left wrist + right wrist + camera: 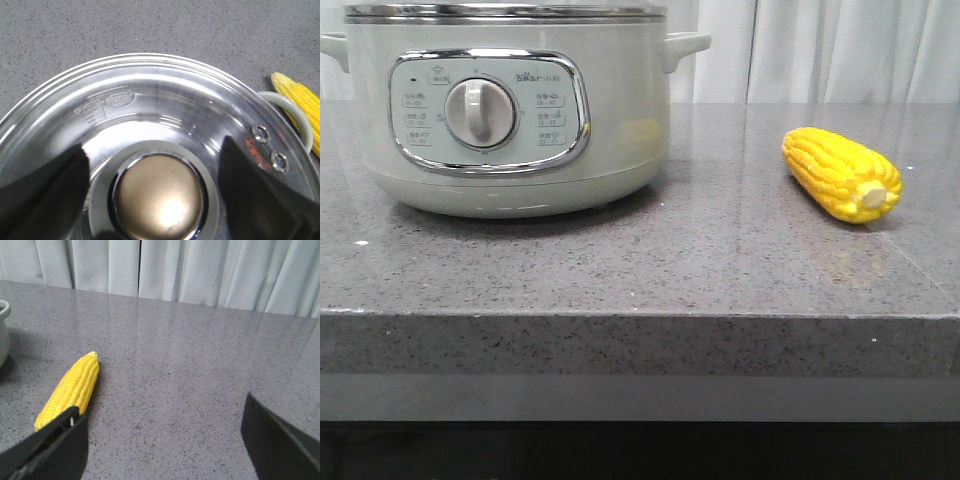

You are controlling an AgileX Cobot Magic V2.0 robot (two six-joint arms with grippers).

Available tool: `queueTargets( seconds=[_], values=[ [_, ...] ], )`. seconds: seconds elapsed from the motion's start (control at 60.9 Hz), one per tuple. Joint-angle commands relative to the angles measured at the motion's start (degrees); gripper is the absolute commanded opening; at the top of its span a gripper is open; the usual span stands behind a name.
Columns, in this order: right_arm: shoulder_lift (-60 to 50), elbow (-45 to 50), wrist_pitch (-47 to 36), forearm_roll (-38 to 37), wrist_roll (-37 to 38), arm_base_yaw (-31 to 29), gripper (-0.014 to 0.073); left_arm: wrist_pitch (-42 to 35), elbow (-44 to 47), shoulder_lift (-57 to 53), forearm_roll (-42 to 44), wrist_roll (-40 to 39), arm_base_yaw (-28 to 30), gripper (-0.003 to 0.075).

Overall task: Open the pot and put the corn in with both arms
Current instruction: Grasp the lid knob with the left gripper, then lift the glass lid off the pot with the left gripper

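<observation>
The pale grey-green pot [510,110] stands at the left of the grey counter, dial facing me, with its glass lid [150,110] on. The yellow corn [842,175] lies on the counter to its right, stub end toward me. My left gripper [157,165] is open just above the lid, its dark fingers [45,195] on either side of the bronze lid knob [159,197], not touching it. My right gripper [160,415] is open and empty above the counter, and the corn [70,390] lies beside one finger. Neither gripper shows in the front view.
The counter's front edge [640,318] runs across the front view. White curtains [200,270] hang behind the counter. A pot side handle [295,112] lies close to the corn [302,102] in the left wrist view.
</observation>
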Motion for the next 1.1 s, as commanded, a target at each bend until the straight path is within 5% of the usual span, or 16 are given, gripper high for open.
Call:
queueTargets(
  seconds=[0.0, 0.525, 0.854, 1.084],
  values=[
    [0.76, -1.61, -4.24, -0.51, -0.07, -0.4, 0.0633, -2.97, -2.02, -2.69, -1.24, -0.68, -0.35, 0.0397],
    [0.76, -1.61, -4.37, -0.51, -0.07, -0.4, 0.0633, -2.6, -4.24, -3.39, -1.24, -0.68, -0.35, 0.0251],
    [0.76, -1.61, -4.44, -0.51, -0.07, -0.4, 0.0633, 2.27, -10.84, -5.3, -1.24, -0.68, -0.35, 0.0251],
    [0.76, -1.61, -4.44, -0.51, -0.07, -0.4, 0.0633, 4.33, -3.96, -11.43, -1.24, -0.31, -0.35, 0.025]
  ],
)
